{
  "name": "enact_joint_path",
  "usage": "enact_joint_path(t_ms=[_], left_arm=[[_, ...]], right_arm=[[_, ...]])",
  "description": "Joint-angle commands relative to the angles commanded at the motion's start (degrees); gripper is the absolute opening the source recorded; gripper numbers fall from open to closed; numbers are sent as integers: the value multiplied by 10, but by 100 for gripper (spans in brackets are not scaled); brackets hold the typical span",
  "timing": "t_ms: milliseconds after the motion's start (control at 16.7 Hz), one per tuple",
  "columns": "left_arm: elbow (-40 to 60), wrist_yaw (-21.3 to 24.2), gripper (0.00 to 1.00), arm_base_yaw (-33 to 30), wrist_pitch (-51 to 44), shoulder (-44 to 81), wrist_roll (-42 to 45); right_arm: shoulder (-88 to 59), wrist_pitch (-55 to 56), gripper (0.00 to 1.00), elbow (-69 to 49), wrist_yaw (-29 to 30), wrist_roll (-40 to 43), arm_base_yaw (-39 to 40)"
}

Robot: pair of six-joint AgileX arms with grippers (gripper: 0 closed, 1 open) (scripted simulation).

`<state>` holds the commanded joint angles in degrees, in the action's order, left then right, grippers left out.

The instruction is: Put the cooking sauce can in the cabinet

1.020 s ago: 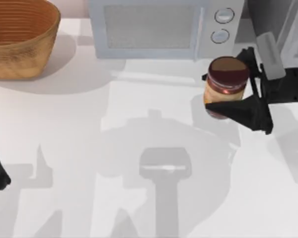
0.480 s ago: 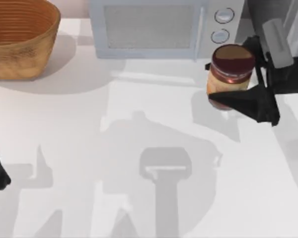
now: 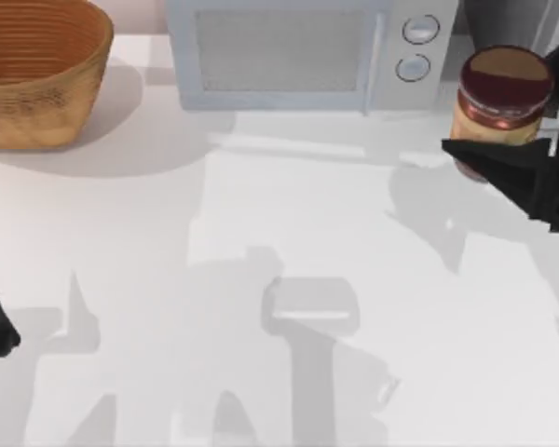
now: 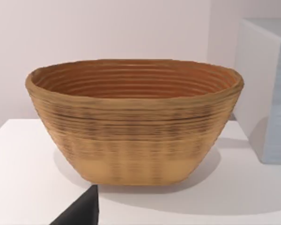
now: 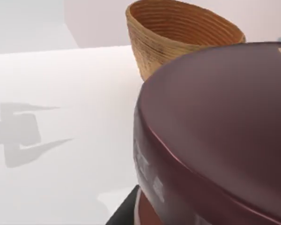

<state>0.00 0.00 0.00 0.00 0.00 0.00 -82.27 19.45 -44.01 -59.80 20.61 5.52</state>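
Right gripper (image 3: 520, 140) clamps the cooking sauce can (image 3: 501, 98) upright, lifted at the far right — the cabinet (image 3: 503, 20) lies just beyond it; left arm parked near left.

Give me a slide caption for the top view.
Right claw holds the cooking sauce can raised near the microwave, close to the table's right edge.

no text, brand or number can be read anywhere. the cooking sauce can (image 3: 499, 104) carries a printed orange-yellow label, yet its marks are too blurred to make out, also in the right wrist view (image 5: 215, 140)
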Motion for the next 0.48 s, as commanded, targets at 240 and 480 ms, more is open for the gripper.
enact_joint_path(t_ms=[240, 480], left_arm=[[0, 0, 100, 0, 0, 0, 0], [0, 0, 100, 0, 0, 0, 0]], right_arm=[[209, -46, 0, 106, 155, -52, -22], [454, -99, 0, 226, 320, -113, -38]])
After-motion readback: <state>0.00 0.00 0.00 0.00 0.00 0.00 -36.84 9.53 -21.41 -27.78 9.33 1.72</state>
